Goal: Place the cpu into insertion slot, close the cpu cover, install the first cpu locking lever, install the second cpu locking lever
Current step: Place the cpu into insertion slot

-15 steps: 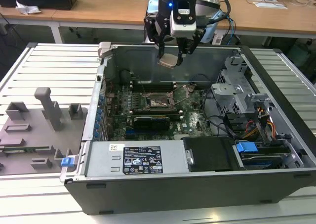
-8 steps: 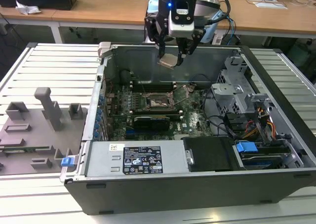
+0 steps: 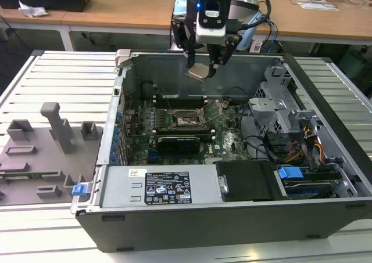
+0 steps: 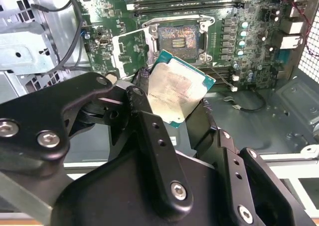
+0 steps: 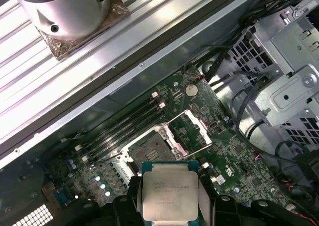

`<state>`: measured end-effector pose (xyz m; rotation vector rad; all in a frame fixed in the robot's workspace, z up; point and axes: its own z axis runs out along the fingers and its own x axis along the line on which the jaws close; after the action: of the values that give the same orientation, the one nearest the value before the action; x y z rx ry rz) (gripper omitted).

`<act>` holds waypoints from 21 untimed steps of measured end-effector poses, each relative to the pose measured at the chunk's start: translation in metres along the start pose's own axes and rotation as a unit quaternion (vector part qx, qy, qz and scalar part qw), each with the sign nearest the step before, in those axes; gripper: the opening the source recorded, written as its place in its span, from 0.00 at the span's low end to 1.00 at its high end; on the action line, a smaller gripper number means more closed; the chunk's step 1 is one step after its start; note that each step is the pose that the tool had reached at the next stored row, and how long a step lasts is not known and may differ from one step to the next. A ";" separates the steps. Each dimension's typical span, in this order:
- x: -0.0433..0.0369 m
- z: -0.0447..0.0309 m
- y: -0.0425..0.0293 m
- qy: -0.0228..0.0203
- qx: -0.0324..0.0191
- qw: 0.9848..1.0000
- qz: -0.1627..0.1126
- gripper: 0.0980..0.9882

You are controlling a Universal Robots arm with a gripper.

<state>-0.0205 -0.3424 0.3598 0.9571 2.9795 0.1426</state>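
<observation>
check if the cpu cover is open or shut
Open: the cpu cover stands swung off the insertion slot, its pins bare; claw holds the cpu.

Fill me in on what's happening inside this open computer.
The robot arm's gripper has the cpu pinched between its fingers, held tilted in the air above the motherboard inside the open computer case. The insertion slot below is empty, and the cpu cover stands flipped open beside it. The chip is not yet seated.
</observation>
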 end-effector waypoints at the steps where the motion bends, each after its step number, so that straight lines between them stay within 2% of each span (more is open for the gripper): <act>1: 0.0000 0.0000 0.0000 0.000 0.000 1.000 0.002 0.49; 12: 0.0000 0.0004 0.0000 -0.004 -0.001 0.999 0.039 0.49; 21: 0.0000 0.0008 -0.0001 -0.007 -0.002 0.997 0.080 0.49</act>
<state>-0.0205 -0.3424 0.3590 1.1917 2.8858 0.1407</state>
